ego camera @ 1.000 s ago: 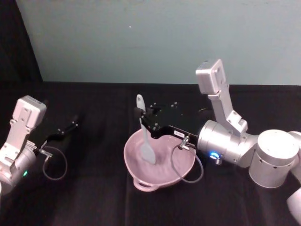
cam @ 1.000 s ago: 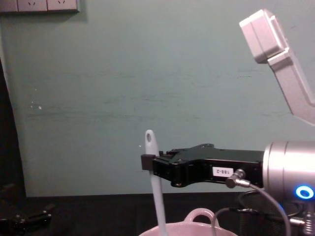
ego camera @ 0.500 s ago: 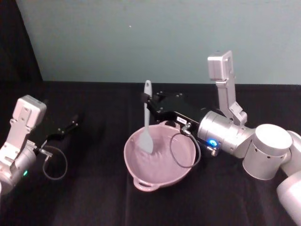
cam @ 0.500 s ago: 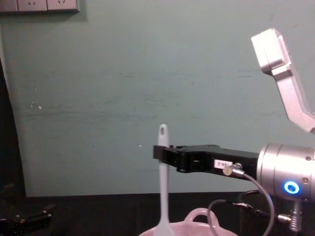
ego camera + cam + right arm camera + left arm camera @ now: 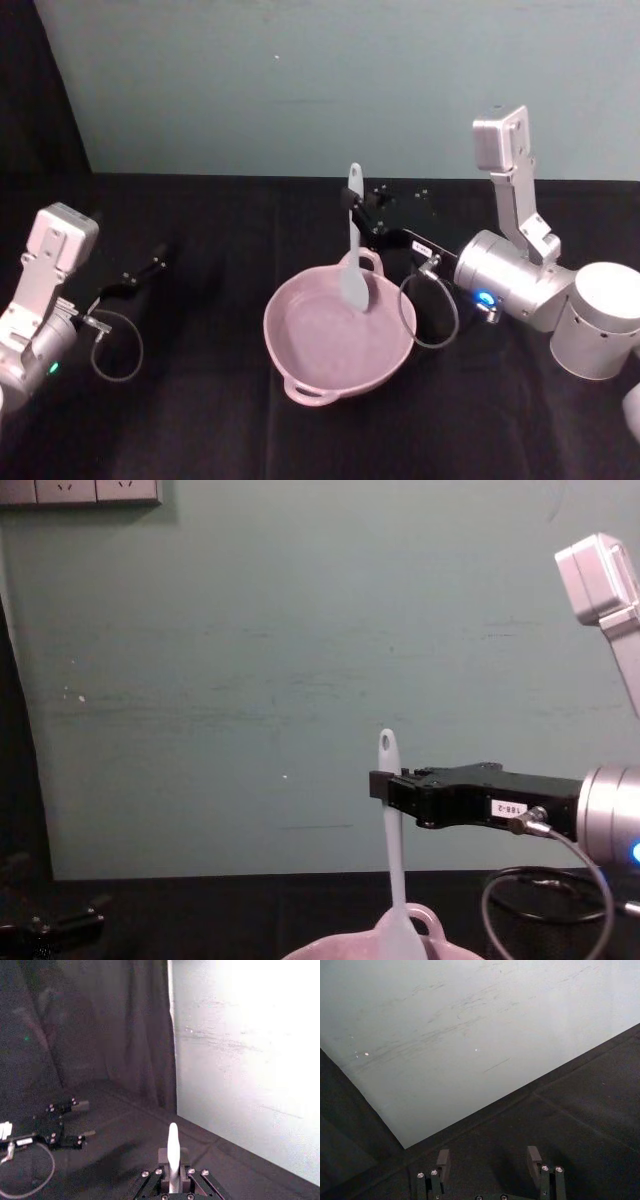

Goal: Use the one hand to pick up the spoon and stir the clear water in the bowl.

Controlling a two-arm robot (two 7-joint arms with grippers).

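Spoon looks light, stiff; right gripper pinches its upper handle, paddle at bowl rim; left gripper parked, jaws apart.

Bare table lay left of the bowl; the spoon and right gripper barred its upper rim.

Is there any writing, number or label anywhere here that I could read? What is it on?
"188-2": on the small white label on the side of the right gripper, which is shut on the spoon. The digits are faint, so this reading is not certain.
The same label in the head view: too small to read.
No text can be made out on the bowl, the spoon or the left gripper.
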